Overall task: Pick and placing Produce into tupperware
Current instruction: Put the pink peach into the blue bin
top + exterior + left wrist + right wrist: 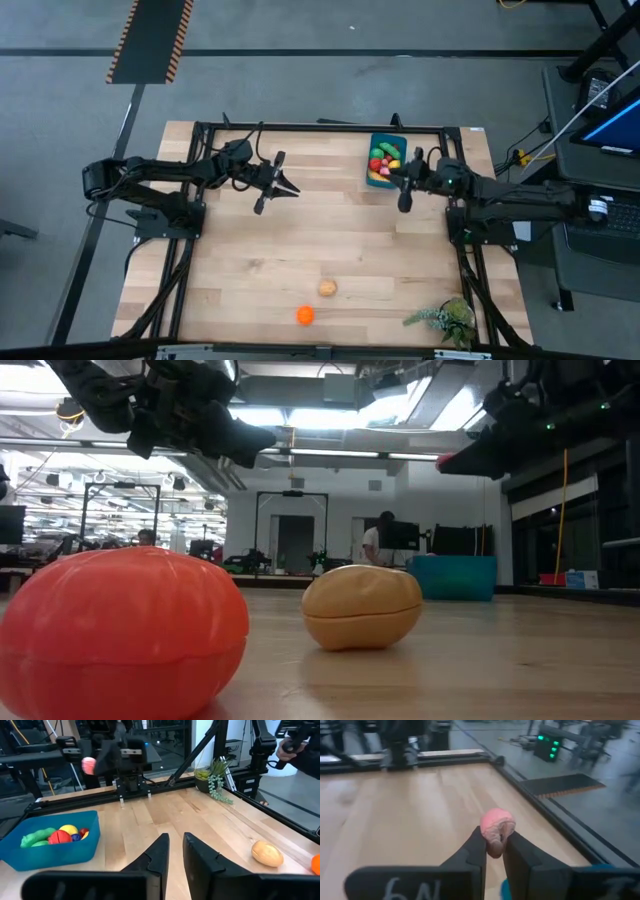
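Right gripper (494,851) above the table (300,250), just beside the blue tupperware (384,160); fingers clamped on a pink produce piece (497,826) that sticks out past their tips. Tupperware holds several pieces. Left gripper (282,186) hovers mid-table, fingers nearly together, empty. Tan piece (327,288) and orange piece (305,315) lie near the front edge.

Right hand (494,845) raised beside the tupperware (384,158), fingers clamped on a pink produce piece (496,826). Left hand (173,851) well away from tupperware, fingers nearly closed, empty.
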